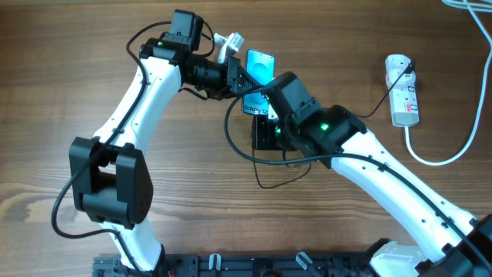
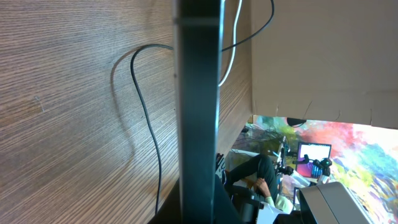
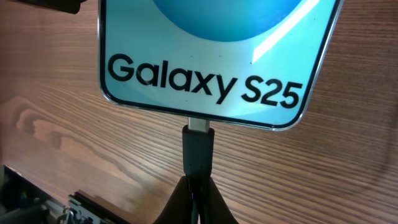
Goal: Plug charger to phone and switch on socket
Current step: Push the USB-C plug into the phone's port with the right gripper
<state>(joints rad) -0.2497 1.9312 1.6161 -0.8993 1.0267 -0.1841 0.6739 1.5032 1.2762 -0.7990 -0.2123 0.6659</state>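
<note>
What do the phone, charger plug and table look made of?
The phone has a smooth glossy front, likely glass, in a thin shiny rim, perhaps metal. The charger plug looks matte black plastic or rubber with a silvery metal tip. The table shows grain: wood or wood-look laminate, unclear which.

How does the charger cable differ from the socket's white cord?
The charger is thin and black; the cord is thick and white. The charger loops left to the phone; the cord curves off to the right. Both start at the socket.
</note>
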